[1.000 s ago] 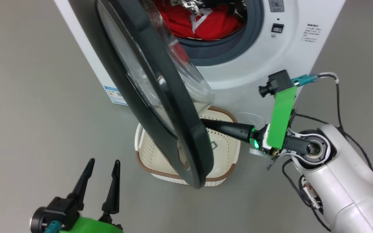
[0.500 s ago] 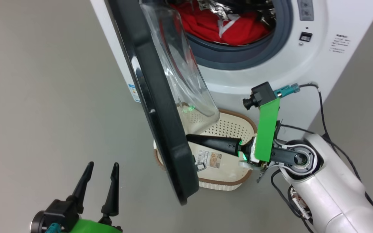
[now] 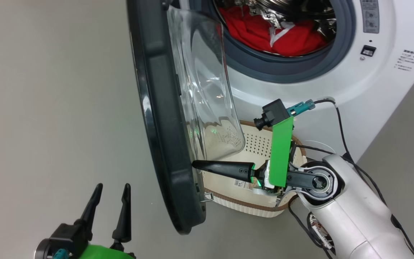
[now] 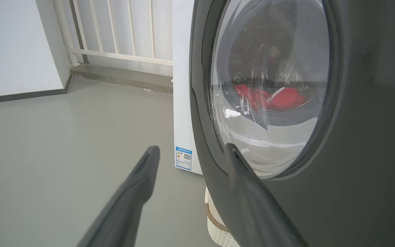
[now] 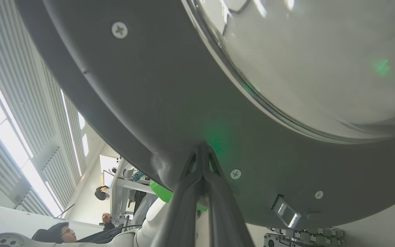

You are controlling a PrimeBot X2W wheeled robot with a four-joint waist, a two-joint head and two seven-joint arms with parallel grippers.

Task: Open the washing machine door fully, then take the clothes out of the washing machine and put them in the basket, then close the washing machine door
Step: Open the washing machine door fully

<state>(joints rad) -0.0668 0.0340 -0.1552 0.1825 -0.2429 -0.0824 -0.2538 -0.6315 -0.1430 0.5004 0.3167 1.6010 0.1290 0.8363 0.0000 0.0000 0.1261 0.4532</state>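
Nearest the robot, the left gripper hangs low over the grey floor with its two fingers spread wide and nothing between them. In its own wrist view the glossy outer face of the washing machine door looms just beside one finger.

Further out, the right gripper has its fingers pressed together into a single point. That point is set against the door's dark inner rim, below the bulging glass bowl; it pinches nothing. The door stands roughly square to the washing machine, so I judge the opening step to be only partly done.

Below the right arm sits the basket, just in front of the machine. The door's lower edge and metal latch are close to its brown rim. Beyond, the red clothes lie inside the drum behind the grey ring.

The push rests on a smooth, curved surface, so the tip could skid off toward the glass and the door swing back. If the door travels wider, it may strike the waiting left gripper. The right forearm also passes low over the basket and could nudge it out of place.
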